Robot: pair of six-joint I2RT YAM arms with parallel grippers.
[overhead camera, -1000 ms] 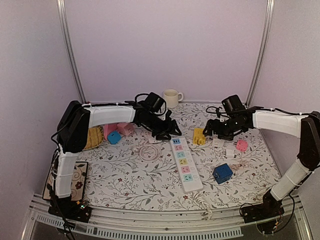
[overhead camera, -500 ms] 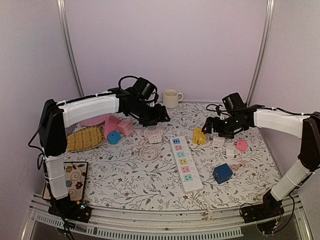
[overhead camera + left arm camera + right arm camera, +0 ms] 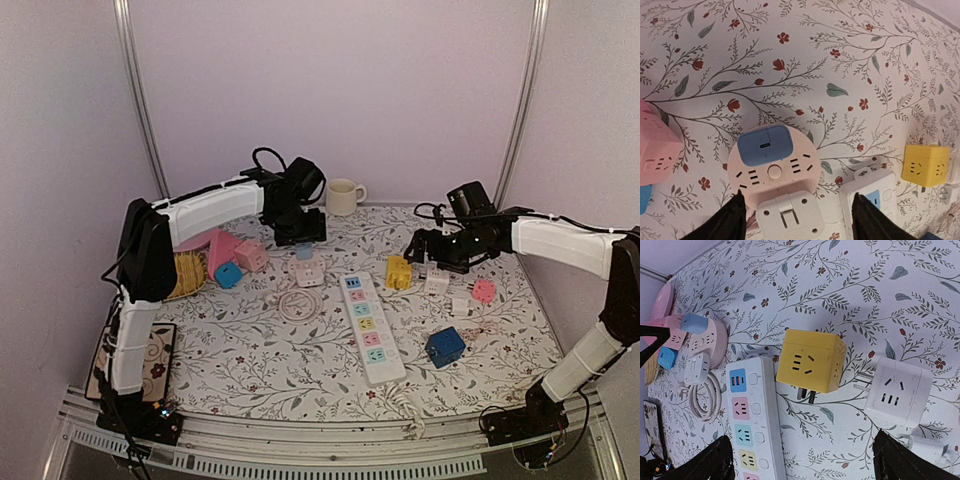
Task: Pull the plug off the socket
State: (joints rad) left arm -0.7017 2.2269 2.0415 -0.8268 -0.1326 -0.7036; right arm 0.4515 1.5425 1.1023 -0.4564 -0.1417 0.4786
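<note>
Now, left gripper [image 3: 797, 197], jaws wide apart and empty, hovers over round pink socket [image 3: 772, 172]; blue plug [image 3: 765, 141] seated at its 12 o'clock. Right gripper [image 3: 801, 437] likewise spread, empty.

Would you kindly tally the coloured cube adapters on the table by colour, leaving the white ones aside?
Pink cubes: 2
Blue cubes: 2
Yellow cube: 1
Total: 5
</note>
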